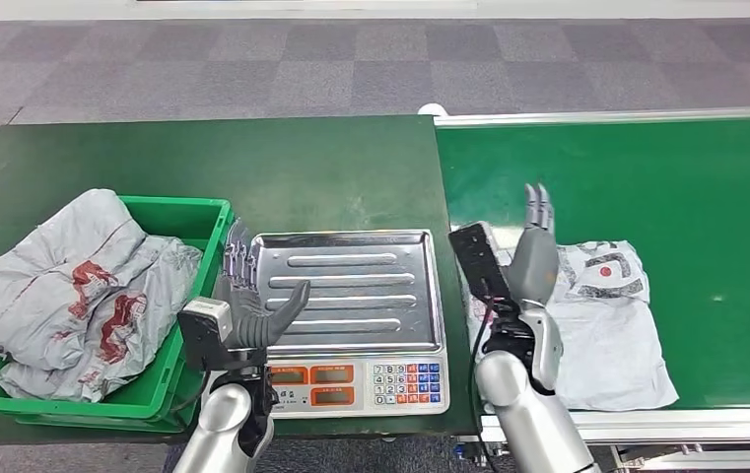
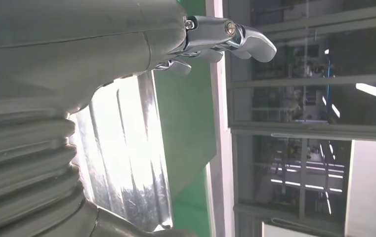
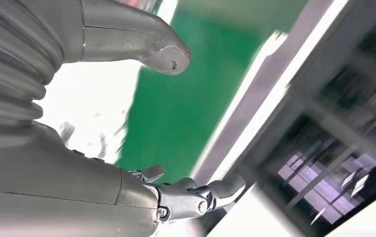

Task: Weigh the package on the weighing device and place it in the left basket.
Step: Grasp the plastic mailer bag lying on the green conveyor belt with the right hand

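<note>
A flat white package [image 1: 607, 325] with black and red print lies on the green conveyor belt [image 1: 706, 197], near its front edge. My right hand [image 1: 533, 258] hovers open over the package's left edge, fingers straight and pointing away from me; the right wrist view shows the white package [image 3: 92, 103] below the thumb. The scale [image 1: 351, 315] with its steel pan stands between the arms. My left hand [image 1: 252, 296] is open at the pan's left edge, thumb reaching over the pan [image 2: 121, 163]. The green basket [image 1: 178, 296] sits at the left.
The basket holds several grey bags with red print [image 1: 75, 286] piled above its rim. The scale's keypad and displays [image 1: 361, 379] face me at the dark green table's front edge. The conveyor's metal frame [image 1: 647, 424] runs along the front right.
</note>
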